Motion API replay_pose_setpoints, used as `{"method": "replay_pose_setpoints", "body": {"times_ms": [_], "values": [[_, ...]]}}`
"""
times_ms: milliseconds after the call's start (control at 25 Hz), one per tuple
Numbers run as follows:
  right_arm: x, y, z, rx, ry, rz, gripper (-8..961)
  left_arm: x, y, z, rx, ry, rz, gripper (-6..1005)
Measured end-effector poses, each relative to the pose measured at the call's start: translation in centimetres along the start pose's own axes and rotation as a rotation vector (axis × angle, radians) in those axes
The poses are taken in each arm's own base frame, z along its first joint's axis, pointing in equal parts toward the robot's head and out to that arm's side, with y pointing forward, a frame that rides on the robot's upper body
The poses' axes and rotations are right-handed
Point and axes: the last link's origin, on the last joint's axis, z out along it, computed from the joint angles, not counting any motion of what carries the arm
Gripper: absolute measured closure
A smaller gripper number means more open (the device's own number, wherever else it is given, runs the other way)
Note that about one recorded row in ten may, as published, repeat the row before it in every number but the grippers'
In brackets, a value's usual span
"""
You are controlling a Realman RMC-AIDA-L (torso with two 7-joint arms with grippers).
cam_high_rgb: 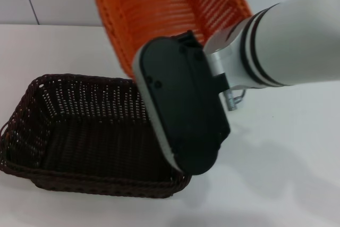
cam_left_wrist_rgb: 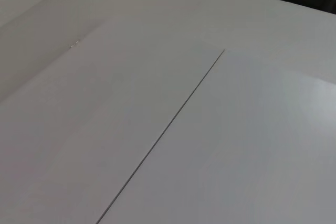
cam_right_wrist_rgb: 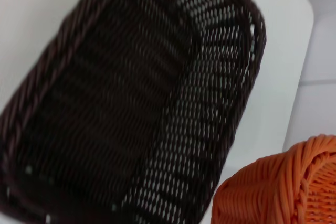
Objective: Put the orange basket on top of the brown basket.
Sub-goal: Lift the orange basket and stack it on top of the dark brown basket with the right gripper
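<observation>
Head view, left to right: the brown basket sits on the white table; the orange basket hangs tilted above its far right corner, carried by the right gripper, whose fingers are hidden. The basket looks light and stiff; the braided rim seems the best hold.

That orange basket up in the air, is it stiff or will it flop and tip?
The orange basket looks tilted steeply yet keeps its rectangular shape, so it is probably stiff. Its openwork weave suggests it is light for its size. Held near one edge by the right arm, above the brown basket, it may swing or tilt.
</observation>
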Motion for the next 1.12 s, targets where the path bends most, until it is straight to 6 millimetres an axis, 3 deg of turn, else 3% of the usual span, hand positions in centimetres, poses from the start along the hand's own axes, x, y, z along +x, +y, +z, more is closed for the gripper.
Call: {"method": "replay_pose_setpoints", "body": {"times_ms": [480, 920, 1120], "values": [[-2.5, 0.2, 1.0, -0.007, -0.237, -0.090, 831, -0.4, -0.4, -0.5, 0.033, 0.006, -0.021, 189], [-2.8, 1.5, 0.8, -0.001, -0.384, -0.278, 831, -0.6, -0.3, -0.9, 0.051, 0.042, -0.055, 189], [-2.7, 2.1, 0.1, 0.040, -0.413, -0.347, 831, 0.2, 0.0, -1.6, 0.022, 0.094, -0.072, 189]]}}
